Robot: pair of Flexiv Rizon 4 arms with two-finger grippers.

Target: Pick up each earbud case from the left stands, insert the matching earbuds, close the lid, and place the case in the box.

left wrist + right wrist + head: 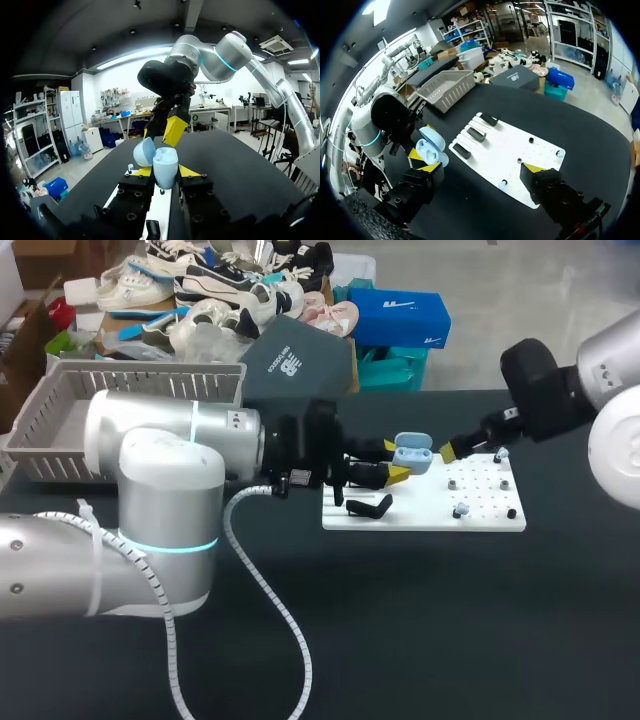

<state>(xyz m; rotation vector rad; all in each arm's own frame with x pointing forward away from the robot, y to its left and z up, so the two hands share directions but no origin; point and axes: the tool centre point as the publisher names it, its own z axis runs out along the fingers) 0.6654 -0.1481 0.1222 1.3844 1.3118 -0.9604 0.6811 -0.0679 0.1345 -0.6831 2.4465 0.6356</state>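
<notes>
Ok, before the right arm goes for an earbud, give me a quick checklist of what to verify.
1. Earbud case clamped in the left gripper, a finger on each side: ok.
2. Lid open: ok.
3. Right gripper open, nothing between its fingers: ok.
4. Earbuds on the white board: ok, two small pale pieces show.
5. Case sockets empty: ok.

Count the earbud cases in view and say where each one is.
1. The light blue earbud case, lid open, is held in the left tool over the white board. None other shows.
</notes>
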